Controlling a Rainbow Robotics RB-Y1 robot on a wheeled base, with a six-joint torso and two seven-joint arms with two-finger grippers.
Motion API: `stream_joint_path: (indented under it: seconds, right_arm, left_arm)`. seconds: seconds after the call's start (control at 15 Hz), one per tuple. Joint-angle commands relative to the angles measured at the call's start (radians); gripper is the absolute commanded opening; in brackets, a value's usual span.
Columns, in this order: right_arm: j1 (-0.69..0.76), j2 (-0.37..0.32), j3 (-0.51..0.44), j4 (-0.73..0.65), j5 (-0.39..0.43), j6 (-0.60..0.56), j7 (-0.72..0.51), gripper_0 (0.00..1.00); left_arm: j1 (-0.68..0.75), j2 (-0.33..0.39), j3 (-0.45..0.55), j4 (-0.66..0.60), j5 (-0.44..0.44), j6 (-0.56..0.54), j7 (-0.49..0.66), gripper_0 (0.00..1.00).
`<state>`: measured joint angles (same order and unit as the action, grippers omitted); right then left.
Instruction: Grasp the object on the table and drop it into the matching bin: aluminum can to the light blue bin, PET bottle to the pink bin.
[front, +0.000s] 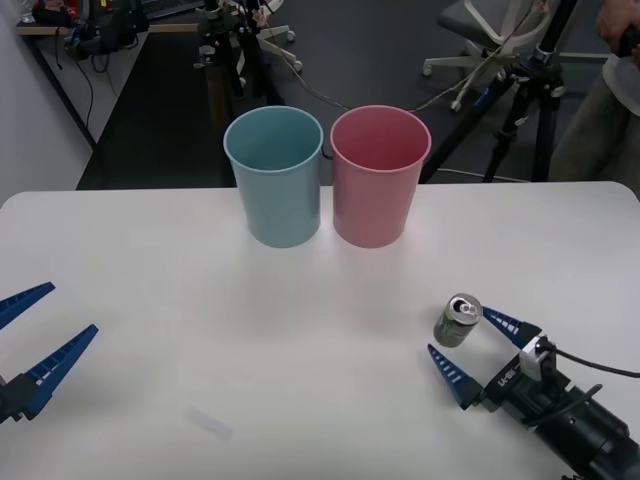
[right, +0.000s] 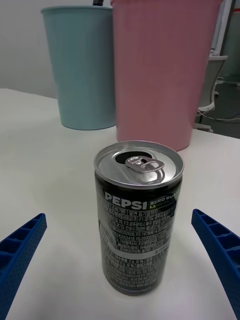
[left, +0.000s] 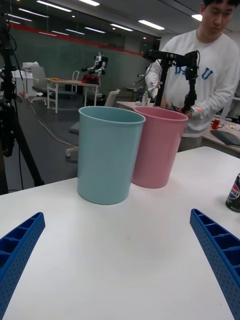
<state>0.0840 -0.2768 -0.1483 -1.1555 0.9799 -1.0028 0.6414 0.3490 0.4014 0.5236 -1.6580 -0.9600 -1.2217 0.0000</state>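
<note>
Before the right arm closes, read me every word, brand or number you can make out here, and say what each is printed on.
"PEPSI": white letters on the dark side of the aluminum can, which stands upright between the open fingers of the right gripper.
"ZERO SU...": smaller line beside it on the can, cut off by the curve.
Fine print lower on the can: too small to read.
Light blue bin, pink bin: no text.

A black tripod (front: 530, 90) stands on the dark floor (front: 380, 50) behind the tabletop, beside a white swivel chair (front: 490, 35); farther back sits a cluttered desk (left: 75, 85)
</note>
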Motion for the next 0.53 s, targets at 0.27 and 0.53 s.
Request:
stream_joint_path:
  seconds: [0.27,0.53]
  right_arm:
    - [-0.036,0.001,0.033,0.010,0.003,0.047,0.004,1.00]
    - [-0.055,0.001,0.052,0.010,0.003,0.075,-0.002,1.00]
  left_arm:
    - [0.000,0.000,0.000,0.000,0.000,0.000,0.000,1.00]
    - [0.000,0.000,0.000,0.000,0.000,0.000,0.000,1.00]
